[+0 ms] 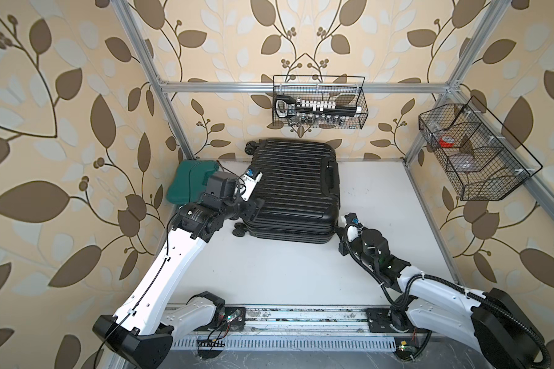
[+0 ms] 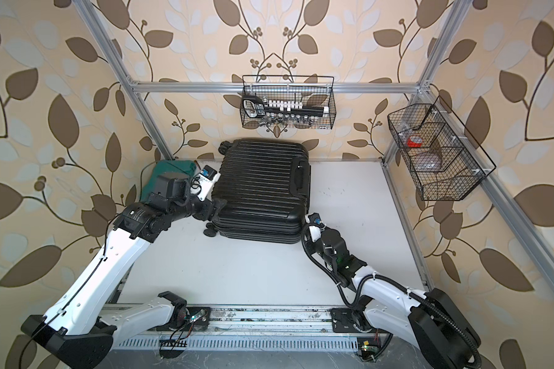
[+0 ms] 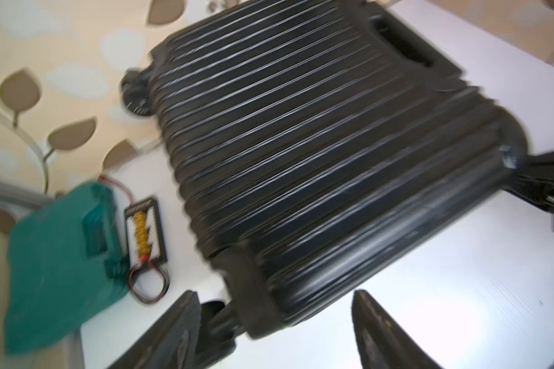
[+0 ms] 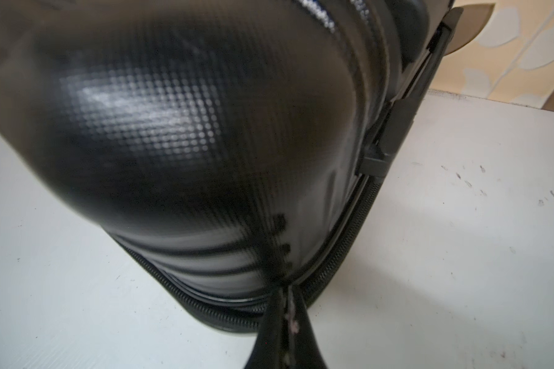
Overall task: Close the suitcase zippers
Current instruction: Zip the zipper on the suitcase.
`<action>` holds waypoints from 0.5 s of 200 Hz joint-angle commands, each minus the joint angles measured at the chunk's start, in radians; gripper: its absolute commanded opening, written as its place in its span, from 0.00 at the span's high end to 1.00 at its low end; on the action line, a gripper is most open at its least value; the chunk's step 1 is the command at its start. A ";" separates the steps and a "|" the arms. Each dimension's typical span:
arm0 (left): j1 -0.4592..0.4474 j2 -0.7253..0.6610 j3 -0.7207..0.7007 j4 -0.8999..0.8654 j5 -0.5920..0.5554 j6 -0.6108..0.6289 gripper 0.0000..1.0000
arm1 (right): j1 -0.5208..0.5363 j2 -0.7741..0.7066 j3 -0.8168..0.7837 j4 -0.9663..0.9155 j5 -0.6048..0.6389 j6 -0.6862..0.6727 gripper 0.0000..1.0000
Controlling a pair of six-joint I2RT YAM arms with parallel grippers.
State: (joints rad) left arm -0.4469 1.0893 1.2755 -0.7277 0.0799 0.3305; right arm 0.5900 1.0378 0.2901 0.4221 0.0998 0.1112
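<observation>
Your right hand (image 4: 283, 297) is pressed together at the black zipper track (image 4: 343, 249) on a near corner of the glossy black ribbed suitcase (image 1: 293, 188), flat on the white surface (image 1: 301, 274); whether it pinches a pull tab you cannot tell. Your left hand (image 3: 275, 292) is spread, gripping nothing, so a tug may slide the case or slip off.

Glossy black suitcase (image 4: 173, 127) corner fills the view, on a white table (image 4: 461, 255). The right gripper (image 4: 284, 289), jaws together, touches the zipper (image 4: 336, 252).

Bright even light; both wrist views blur the glossy suitcase (image 3: 301, 143).
</observation>
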 commanded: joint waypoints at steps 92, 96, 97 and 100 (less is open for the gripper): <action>-0.284 0.259 0.056 0.132 0.047 0.458 0.15 | 0.001 -0.035 -0.006 -0.017 -0.049 0.015 1.00; -0.287 0.267 0.060 0.135 0.047 0.466 0.16 | 0.001 -0.036 -0.006 -0.017 -0.049 0.015 1.00; -0.288 0.269 0.061 0.136 0.045 0.468 0.16 | 0.001 -0.036 -0.006 -0.017 -0.049 0.015 1.00; -0.292 0.275 0.061 0.140 0.043 0.473 0.16 | 0.001 -0.037 -0.007 -0.016 -0.049 0.016 1.00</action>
State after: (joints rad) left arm -0.7155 1.3365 1.2831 -0.6468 0.1085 0.7059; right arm 0.5877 1.0222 0.2901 0.4004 0.0929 0.1143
